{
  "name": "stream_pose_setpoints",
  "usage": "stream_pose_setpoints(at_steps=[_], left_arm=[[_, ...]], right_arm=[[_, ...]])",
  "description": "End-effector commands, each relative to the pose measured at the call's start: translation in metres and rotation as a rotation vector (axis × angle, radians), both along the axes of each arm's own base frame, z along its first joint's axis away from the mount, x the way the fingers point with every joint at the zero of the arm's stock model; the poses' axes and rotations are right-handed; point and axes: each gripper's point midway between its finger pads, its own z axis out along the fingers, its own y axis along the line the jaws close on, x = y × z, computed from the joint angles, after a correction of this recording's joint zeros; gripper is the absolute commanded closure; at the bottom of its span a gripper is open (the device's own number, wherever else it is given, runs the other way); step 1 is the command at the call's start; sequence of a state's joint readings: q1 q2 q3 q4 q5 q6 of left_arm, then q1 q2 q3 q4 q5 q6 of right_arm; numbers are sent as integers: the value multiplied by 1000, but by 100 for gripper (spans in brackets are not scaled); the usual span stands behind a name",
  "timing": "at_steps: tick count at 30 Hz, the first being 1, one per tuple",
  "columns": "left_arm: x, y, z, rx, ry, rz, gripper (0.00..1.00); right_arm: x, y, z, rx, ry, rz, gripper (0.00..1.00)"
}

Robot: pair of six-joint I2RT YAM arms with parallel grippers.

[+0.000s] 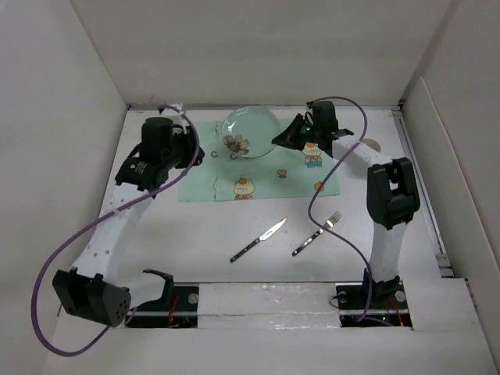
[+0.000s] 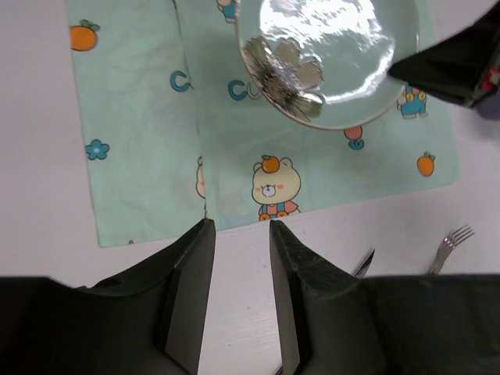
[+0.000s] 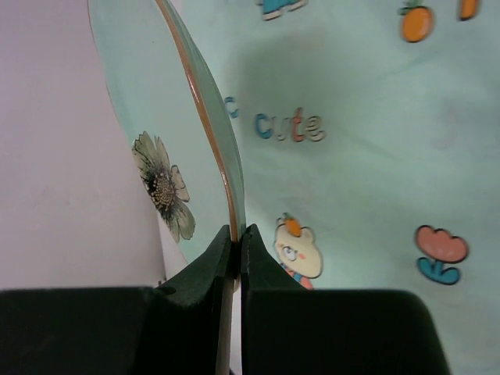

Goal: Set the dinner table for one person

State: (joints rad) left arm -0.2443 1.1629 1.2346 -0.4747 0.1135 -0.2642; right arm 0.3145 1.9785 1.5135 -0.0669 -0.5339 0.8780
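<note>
A pale green plate (image 1: pixel 250 133) with a flower print is held tilted over the far part of the mint-green cartoon placemat (image 1: pixel 266 176). My right gripper (image 1: pixel 280 139) is shut on the plate's right rim; in the right wrist view its fingers pinch the rim (image 3: pixel 234 234). The plate also shows in the left wrist view (image 2: pixel 328 55). My left gripper (image 2: pixel 238 230) is open and empty, above the placemat's left end. A knife (image 1: pixel 258 240) and a fork (image 1: pixel 316 233) lie on the table in front of the placemat.
White walls enclose the table on the left, back and right. Purple cables loop off both arms. A small round tan object (image 1: pixel 372 144) lies on the table by the right arm.
</note>
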Motion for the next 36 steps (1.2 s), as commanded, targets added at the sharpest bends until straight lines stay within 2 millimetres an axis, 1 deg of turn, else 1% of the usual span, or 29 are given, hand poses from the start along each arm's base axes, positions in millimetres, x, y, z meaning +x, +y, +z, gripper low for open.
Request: stream_pose_setpoints(at_steps=[1,2,3,4,5,7,8,9,11,12,13,14,15,20,25,27,28,31,32,34,35,36], left_arm=[[7,-29,-7,90,-15,-60,70],[9,-32,-7,100,-20,-38,70],[7,-41,-6,93,-29,-58,70],[5,-58,-3,78,-53,-99,69],[3,-68,-4,65,-54,-125,69],[-2,-79,-12,49,-39,-157,68],[-6,-87,-16,24,-22,-201,68],[-9,-89,-25,21,-1,-211,68],[-13,-94,-32,2,19,-235,68],[-17,-93,-41,3,40,-238,68],[-18,-94,-42,-6,41,-239,68],[-21,-94,-48,-11,54,-243,68],[-22,-94,-51,-9,58,-243,68],[-25,-97,-58,-29,79,-251,68],[-25,-99,-60,-34,80,-260,68],[-24,-101,-59,-36,77,-267,68],[-24,-101,-59,-37,75,-267,68],[-22,-104,-58,-36,70,-286,68],[-22,-105,-57,-38,67,-295,68],[-21,-106,-56,-32,55,-306,67],[-20,-107,-52,-34,40,-312,67],[-21,-106,-50,-31,27,-319,66]], right_arm=[[8,17,45,77,-95,74,100],[15,11,37,69,-76,52,100],[16,11,34,70,-70,52,100],[17,11,29,72,-54,45,100],[20,7,24,70,-44,34,100],[21,6,9,59,-17,25,100],[21,5,8,56,-16,21,100],[20,5,0,52,-3,15,100],[21,4,-6,54,7,5,100],[24,-1,-9,52,11,-7,100],[24,-1,-14,47,19,-11,100],[25,-6,-22,42,35,-21,100],[25,-6,-22,42,35,-21,100],[28,-9,-44,18,69,-39,100],[32,-8,-52,12,80,-43,100],[31,-11,-63,-11,103,-61,100],[31,-11,-63,-11,103,-61,100],[26,-14,-72,-26,122,-66,88],[25,-16,-75,-35,131,-73,77],[21,-19,-75,-51,132,-73,67],[19,-21,-75,-66,140,-80,58],[17,-23,-72,-74,136,-81,53]])
